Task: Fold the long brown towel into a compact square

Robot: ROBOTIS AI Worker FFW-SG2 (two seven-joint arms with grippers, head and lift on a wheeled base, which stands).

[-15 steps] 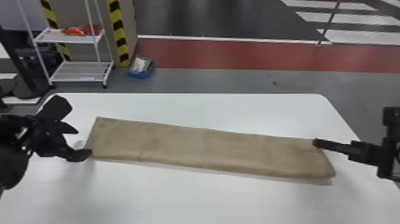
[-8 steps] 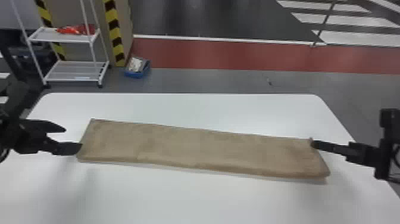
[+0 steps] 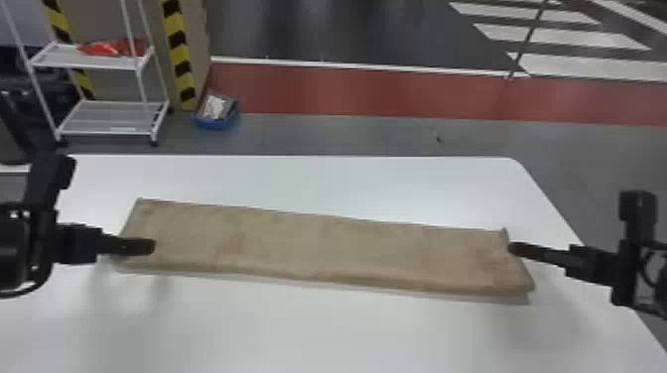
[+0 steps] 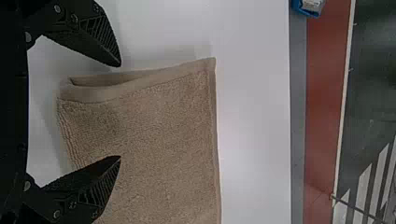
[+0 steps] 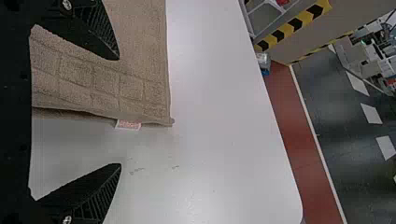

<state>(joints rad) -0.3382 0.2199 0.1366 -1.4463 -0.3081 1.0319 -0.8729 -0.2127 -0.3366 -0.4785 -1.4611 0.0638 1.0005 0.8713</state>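
The long brown towel [image 3: 317, 248] lies as a flat folded strip across the white table. Over its left end is my left gripper [image 3: 141, 246]; in the left wrist view the left gripper [image 4: 120, 112] stands open, with the towel's hemmed end [image 4: 154, 81] between its spread fingers. At the towel's right end is my right gripper [image 3: 516, 247]. In the right wrist view the right gripper [image 5: 119, 112] is also open, one finger over the towel [image 5: 102, 79] and the other over bare table, the end edge with a small tag [image 5: 128, 124] between them.
The white table [image 3: 307, 183] has its far edge and rounded right corner beyond the towel. Past it on the floor stand a white wire shelf [image 3: 109, 116] and a blue bin [image 3: 217, 111] at the back left.
My left gripper has turned and shifted right, from beside the towel's left end to over it. The right gripper and the towel look nearly unchanged, while the head view has shifted slightly.
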